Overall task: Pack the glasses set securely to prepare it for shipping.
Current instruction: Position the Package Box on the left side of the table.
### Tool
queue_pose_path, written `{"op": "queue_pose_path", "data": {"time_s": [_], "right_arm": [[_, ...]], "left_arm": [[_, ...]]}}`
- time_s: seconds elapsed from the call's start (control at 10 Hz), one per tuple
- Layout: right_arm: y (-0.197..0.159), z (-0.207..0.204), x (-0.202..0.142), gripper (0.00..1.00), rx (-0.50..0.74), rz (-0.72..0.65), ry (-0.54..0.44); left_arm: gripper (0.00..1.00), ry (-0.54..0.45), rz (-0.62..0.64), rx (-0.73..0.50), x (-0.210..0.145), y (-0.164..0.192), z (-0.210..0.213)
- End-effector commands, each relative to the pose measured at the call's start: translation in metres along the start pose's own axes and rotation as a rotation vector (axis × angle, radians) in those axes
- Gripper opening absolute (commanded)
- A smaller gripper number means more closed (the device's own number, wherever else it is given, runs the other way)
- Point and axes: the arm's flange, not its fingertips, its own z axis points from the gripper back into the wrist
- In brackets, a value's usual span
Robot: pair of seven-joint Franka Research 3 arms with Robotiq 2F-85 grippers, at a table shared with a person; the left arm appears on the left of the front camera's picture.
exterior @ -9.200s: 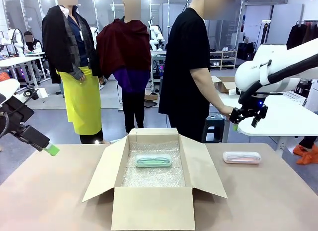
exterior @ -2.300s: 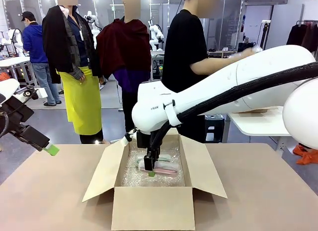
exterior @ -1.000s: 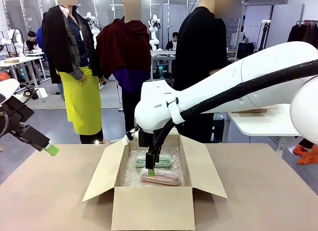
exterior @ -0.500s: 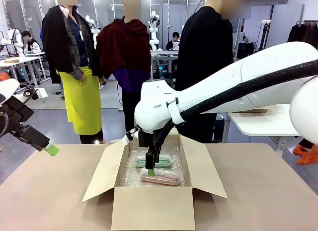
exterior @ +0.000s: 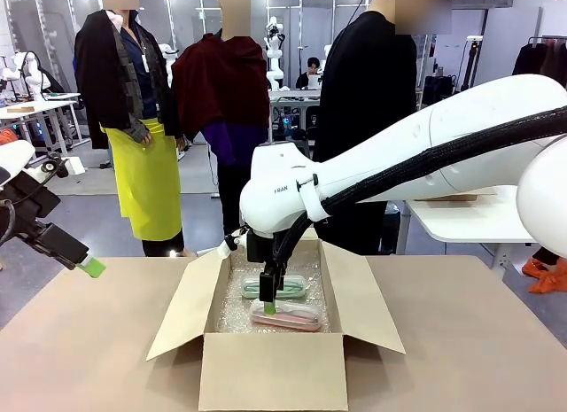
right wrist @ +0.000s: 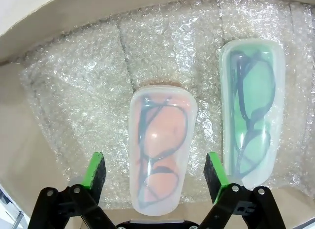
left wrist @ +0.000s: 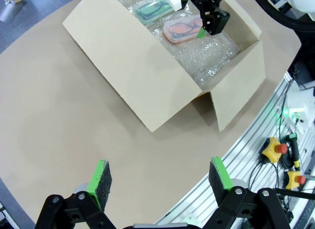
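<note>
The pink case (right wrist: 161,155) is off the counter (exterior: 89,359) now. A few seconds ago it lay to the right of the cardboard box (exterior: 266,372); it has since been carried in and set on the bubble wrap (right wrist: 74,91) lining the bottom, just beside the mint green case (right wrist: 252,115), which was already there. The two lie parallel, with a narrow strip of wrap between them, not touching. The right pincer (right wrist: 155,172) hangs low inside the box directly over the pink case, jaws spread wide and let go, with a green pad standing clear on either side; over the last second it has hardly shifted. The left pincer (left wrist: 160,177) is likewise released and holds nothing, parked well off to the left above bare counter. Both halves of the glasses set are therefore inside, so the placing looks done. What remains, by my reading, is the securing: the flaps (exterior: 182,306) stand open and nothing covers the cases from above. The right arm should lift straight out first, so that no pad catches the case.
</note>
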Motion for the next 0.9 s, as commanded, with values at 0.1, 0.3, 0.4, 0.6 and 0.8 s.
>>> {"op": "queue_pose_path", "data": {"time_s": [0.1, 0.3, 0.4, 0.6, 0.8], "right_arm": [[0.001, 0.046, -0.026, 1.00, -0.109, -0.083, -0.051], [0.007, 0.085, -0.057, 1.00, -0.126, -0.115, -0.143], [0.010, 0.103, -0.078, 1.00, -0.137, -0.138, -0.191], [0.018, 0.134, -0.128, 1.00, -0.120, -0.173, -0.284], [0.030, 0.157, -0.189, 1.00, -0.135, -0.230, -0.365]], "left_arm": [[1.00, 0.002, 0.062, 0.024, 0.013, 0.003, 0.008], [1.00, 0.027, 0.261, -0.100, 0.031, 0.022, 0.010], [1.00, 0.039, 0.316, -0.161, 0.034, 0.033, 0.003], [1.00, 0.081, 0.450, -0.240, 0.038, 0.052, -0.022], [1.00, 0.050, 0.567, -0.296, 0.044, 0.069, -0.043]]}}
